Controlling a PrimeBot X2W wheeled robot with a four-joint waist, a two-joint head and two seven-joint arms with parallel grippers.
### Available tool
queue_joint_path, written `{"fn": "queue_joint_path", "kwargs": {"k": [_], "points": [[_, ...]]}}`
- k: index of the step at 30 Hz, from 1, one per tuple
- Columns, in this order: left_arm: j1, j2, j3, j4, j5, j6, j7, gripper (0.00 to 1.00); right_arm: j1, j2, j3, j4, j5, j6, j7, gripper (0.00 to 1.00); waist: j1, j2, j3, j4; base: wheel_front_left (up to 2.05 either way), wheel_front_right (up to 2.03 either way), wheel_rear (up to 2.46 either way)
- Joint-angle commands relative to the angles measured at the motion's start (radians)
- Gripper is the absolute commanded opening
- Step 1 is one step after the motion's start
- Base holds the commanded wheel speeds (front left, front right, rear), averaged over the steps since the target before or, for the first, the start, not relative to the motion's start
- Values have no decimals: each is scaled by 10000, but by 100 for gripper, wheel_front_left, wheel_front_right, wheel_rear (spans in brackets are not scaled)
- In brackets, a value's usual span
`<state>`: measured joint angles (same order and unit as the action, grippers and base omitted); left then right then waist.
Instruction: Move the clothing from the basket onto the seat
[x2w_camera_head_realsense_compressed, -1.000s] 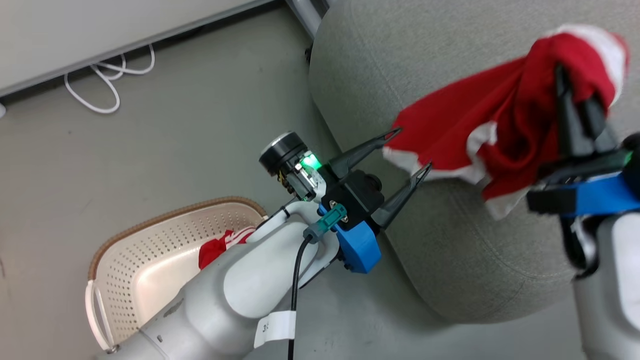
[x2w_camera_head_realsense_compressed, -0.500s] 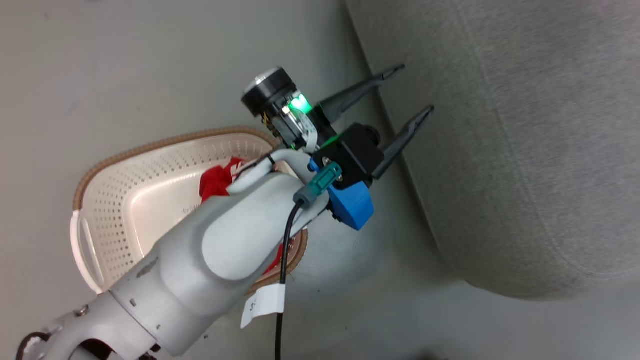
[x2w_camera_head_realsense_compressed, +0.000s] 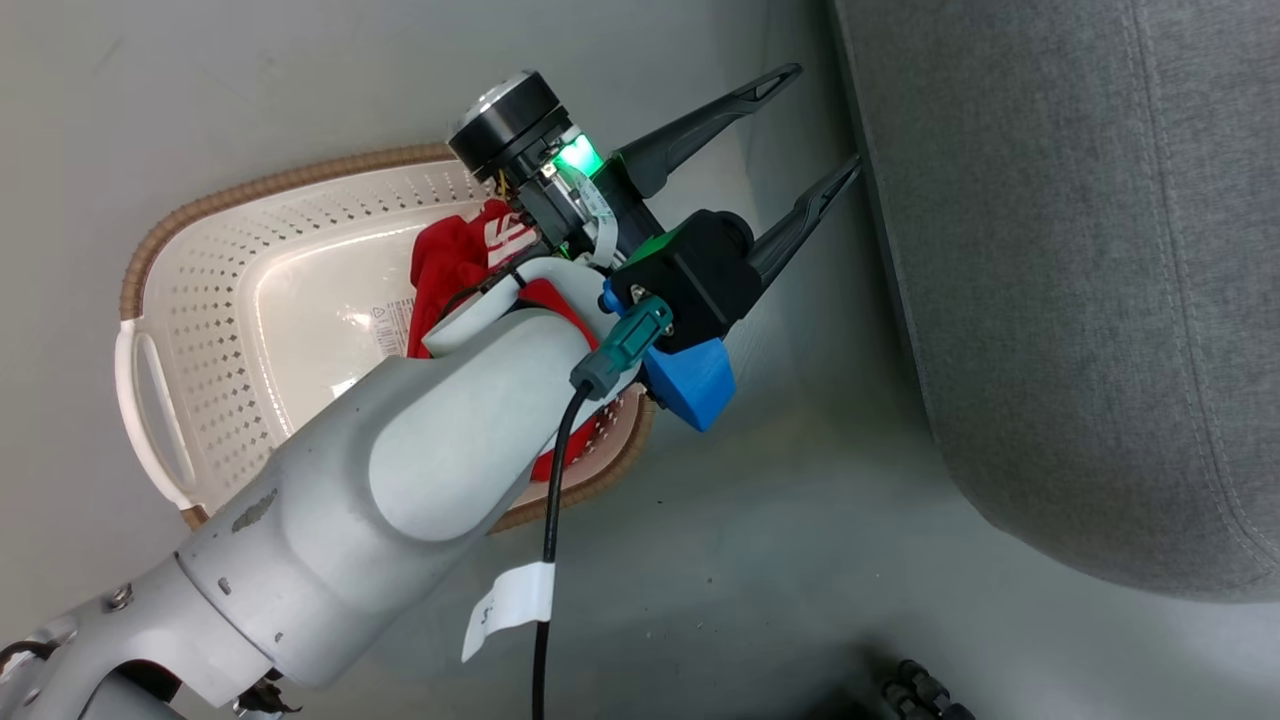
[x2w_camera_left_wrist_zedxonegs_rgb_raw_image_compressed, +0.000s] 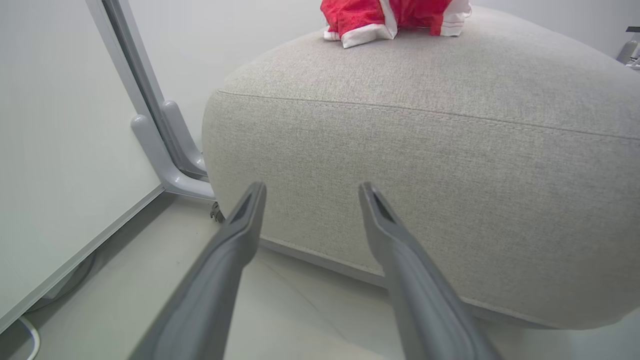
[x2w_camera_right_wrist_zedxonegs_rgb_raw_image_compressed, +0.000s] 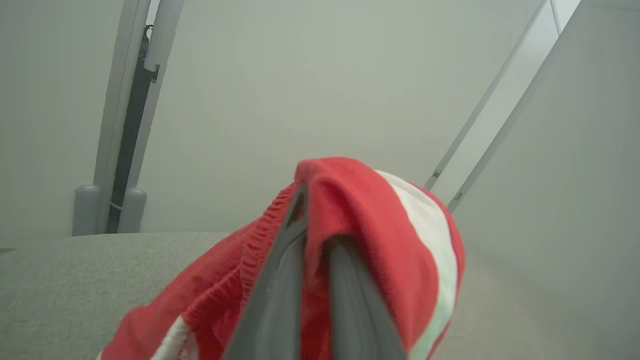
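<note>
While the left tool (x2w_camera_head_realsense_compressed: 820, 118) hangs over the floor (x2w_camera_head_realsense_compressed: 780, 560) in the head view, its two dark fingers spread wide with nothing between them, it points toward the seat (x2w_camera_head_realsense_compressed: 1080, 300) and away from the basket (x2w_camera_head_realsense_compressed: 200, 300). The basket garment (x2w_camera_head_realsense_compressed: 450, 265), red with white markings, lies heaped in the end of the basket nearer the seat. It is partly hidden under the left forearm (x2w_camera_head_realsense_compressed: 430, 480), so it sits behind and below the fingertips, not ahead of them.

From the left wrist, the left tool (x2w_camera_left_wrist_zedxonegs_rgb_raw_image_compressed: 312, 190) shows the same open spread, aimed at the rounded side of the seat (x2w_camera_left_wrist_zedxonegs_rgb_raw_image_compressed: 450, 160), low over the floor (x2w_camera_left_wrist_zedxonegs_rgb_raw_image_compressed: 125, 300). Up on the seat's top, the lower folds of the held garment (x2w_camera_left_wrist_zedxonegs_rgb_raw_image_compressed: 395, 15) rest on the grey fabric.

From the right wrist, the right tool (x2w_camera_right_wrist_zedxonegs_rgb_raw_image_compressed: 320, 235) has its fingers drawn nearly together, clamped on the held garment (x2w_camera_right_wrist_zedxonegs_rgb_raw_image_compressed: 380, 210), which drapes over their tips. The seat (x2w_camera_right_wrist_zedxonegs_rgb_raw_image_compressed: 60, 280) lies just beneath.

By my reading, one garment needs no more than a release. The other falls to the left arm, plainly the nearer. That arm would have to swing back and tip its fingers down into the basket, since the cloth lies opposite to where they now point.
</note>
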<state>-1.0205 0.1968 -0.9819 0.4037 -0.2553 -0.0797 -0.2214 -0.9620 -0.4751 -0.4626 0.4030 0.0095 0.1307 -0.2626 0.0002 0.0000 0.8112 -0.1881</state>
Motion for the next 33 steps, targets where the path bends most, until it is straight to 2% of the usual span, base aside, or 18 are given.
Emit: {"fn": "queue_joint_path", "kwargs": {"k": [1, 8, 13, 14, 15, 16, 20, 27, 33], "points": [[-108, 77, -12, -70, 31, 49, 19, 100, 135, 182, -32, 193, 7, 1, -36, 0, -2, 0, 67, 2, 0, 0, 0], [-57, 179, -119, -194, -29, 70, 70, 100, 523, 833, -289, 1260, 289, 1, -35, 0, -2, 0, 197, -16, 0, 0, 0], [2, 335, -113, -243, -73, 103, 128, 100, 742, 1239, -343, 1570, 519, 1, -36, 0, -2, 0, 168, -117, 0, 0, 0], [24, 347, -120, -244, -93, 118, 119, 100, 799, 1286, -348, 1558, 548, 1, -36, 4, -2, 0, 135, -137, 0, 0, 0], [45, 354, -124, -239, -119, 135, 115, 100, 870, 1338, -348, 1504, 564, 1, -36, 48, -2, 0, 93, -161, 0, 0, 0], [68, 355, -126, -233, -143, 156, 92, 100, 938, 1410, -383, 1413, 606, 1, -36, 100, -2, 0, 43, -186, 0, 0, 0], [214, 302, -117, -137, -241, 199, -39, 100, 1533, 1719, -558, 807, 826, 1, -36, 100, -2, 0, -339, -257, 0, 0, 0], [932, -14, 61, 171, -599, 418, -373, 100, 3621, 2160, -257, -317, 669, 1, -36, 100, -2, 0, -1529, -229, 0, 0, 0], [1807, -206, 793, 56, -857, 764, -450, 100, 4775, 2367, 838, -1383, 487, 1, -36, 100, -2, 0, -2825, -79, 0, 0, 0]]}}
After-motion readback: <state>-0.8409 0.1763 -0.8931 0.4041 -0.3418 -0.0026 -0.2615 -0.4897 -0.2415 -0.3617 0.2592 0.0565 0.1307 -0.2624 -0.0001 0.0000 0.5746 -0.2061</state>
